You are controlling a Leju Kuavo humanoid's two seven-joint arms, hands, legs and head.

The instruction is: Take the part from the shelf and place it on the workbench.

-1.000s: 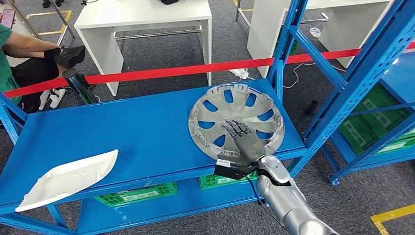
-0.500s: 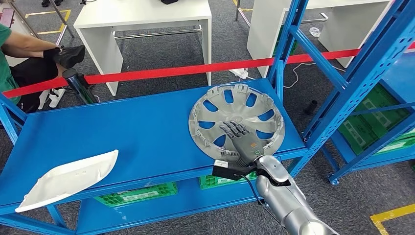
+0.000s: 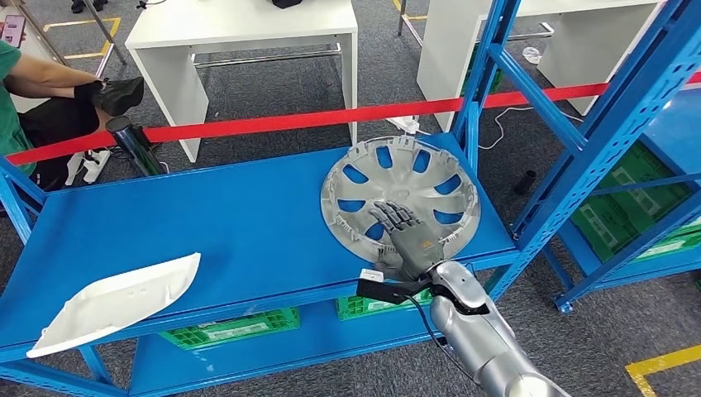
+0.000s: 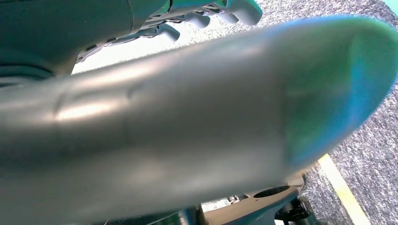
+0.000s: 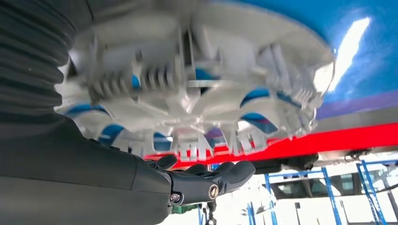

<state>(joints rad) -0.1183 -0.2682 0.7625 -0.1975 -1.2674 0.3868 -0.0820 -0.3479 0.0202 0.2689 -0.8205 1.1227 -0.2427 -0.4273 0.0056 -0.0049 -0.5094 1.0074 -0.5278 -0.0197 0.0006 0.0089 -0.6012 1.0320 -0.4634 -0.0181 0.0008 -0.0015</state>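
Observation:
The part, a grey wheel cover point(image 3: 400, 190) with blue showing through its slots, lies clip side up on the right end of the blue shelf board point(image 3: 207, 223). My right hand point(image 3: 403, 238) lies over its near half with the fingers stretched flat toward its centre. In the right wrist view the straight fingers point(image 5: 206, 180) sit just off the ribbed wheel cover point(image 5: 197, 89) and I see no grip on it. The left wrist view shows my left hand's thick grey thumb point(image 4: 187, 122) close up and its fingers point(image 4: 211, 14) spread away from it, with nothing between them.
A white curved panel point(image 3: 112, 302) lies on the shelf's near left corner. Blue uprights point(image 3: 488, 74) stand right of the wheel cover. Beyond a red barrier tape point(image 3: 273, 122) are white tables point(image 3: 240, 33) and a seated person point(image 3: 33, 99). Green crates point(image 3: 231, 327) sit on the lower shelf.
The right hand has stayed in about the same place over the wheel cover. The cover has shifted slightly toward the back of the shelf.

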